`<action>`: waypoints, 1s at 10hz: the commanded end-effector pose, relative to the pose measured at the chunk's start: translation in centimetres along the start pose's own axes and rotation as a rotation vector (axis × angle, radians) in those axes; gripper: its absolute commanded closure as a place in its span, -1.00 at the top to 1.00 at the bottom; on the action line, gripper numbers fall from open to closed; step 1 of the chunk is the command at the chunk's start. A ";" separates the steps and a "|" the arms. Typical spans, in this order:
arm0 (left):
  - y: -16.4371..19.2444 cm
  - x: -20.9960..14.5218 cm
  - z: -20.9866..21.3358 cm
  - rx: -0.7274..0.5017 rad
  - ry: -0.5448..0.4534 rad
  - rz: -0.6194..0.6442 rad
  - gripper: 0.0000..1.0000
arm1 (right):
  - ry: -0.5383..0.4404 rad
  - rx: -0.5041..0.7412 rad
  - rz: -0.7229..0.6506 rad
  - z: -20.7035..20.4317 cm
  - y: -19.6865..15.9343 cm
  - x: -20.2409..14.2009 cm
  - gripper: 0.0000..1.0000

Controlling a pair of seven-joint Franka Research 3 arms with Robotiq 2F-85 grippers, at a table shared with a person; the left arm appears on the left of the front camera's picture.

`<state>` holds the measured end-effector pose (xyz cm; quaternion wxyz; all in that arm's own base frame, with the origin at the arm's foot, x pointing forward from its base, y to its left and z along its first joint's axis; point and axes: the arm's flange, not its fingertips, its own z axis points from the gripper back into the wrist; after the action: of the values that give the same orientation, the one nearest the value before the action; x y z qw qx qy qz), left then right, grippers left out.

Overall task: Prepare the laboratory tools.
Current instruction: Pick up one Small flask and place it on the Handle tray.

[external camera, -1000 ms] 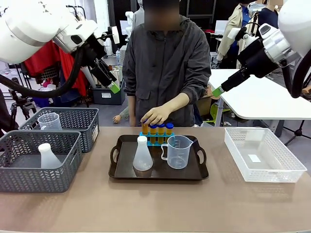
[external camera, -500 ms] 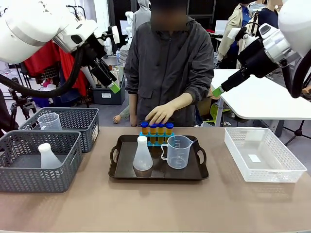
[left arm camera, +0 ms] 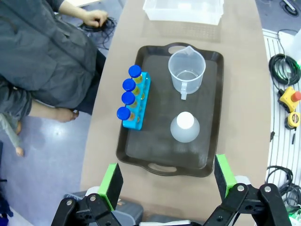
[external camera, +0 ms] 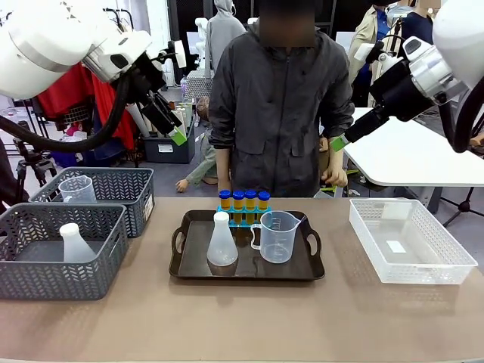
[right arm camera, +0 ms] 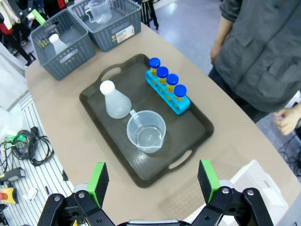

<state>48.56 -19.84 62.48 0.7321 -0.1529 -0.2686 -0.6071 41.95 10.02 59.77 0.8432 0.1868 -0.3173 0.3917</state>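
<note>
Two grippers hang high above the table (external camera: 242, 318), both with jaws spread wide and holding nothing: the left gripper (left arm camera: 165, 181) and the right gripper (right arm camera: 153, 182). Directly ahead of the left gripper in its wrist view lies the dark tray (left arm camera: 212, 117), its near handle closest to the green pads. Nearest on that tray is the conical flask (left arm camera: 185, 128), translucent white and upright; just beyond it stands the clear measuring beaker (left arm camera: 186, 71), its handle pointing back toward the flask. Off to the gripper's left, along the tray's edge, sits the blue rack (left arm camera: 138, 104) with four blue-capped test tubes (left arm camera: 128, 92) of yellow liquid, one in each hole. Past the tray's far end rests the white crate (left arm camera: 182, 9). From the right gripper, the beaker is nearest, the flask beyond it to the left, the rack farther back on the right, and two grey mesh baskets (right arm camera: 89, 33) farthest off. A person (external camera: 281, 113) in a grey jacket stands at the table's far side behind the rack, arms down, hands away from the tray.
</note>
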 end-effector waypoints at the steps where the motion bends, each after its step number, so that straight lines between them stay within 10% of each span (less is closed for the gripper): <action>1: 0.1 -0.2 0.2 0.001 -0.008 0.001 1.00 | -0.006 0.002 0.008 0.0 -0.1 0.0 1.00; 10: 0.1 -0.2 0.2 0.001 -0.008 0.001 1.00 | -0.006 0.002 0.008 0.0 -0.1 0.0 1.00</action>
<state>48.56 -19.84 62.48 0.7321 -0.1529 -0.2686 -0.6071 41.95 10.02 59.77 0.8432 0.1868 -0.3173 0.3917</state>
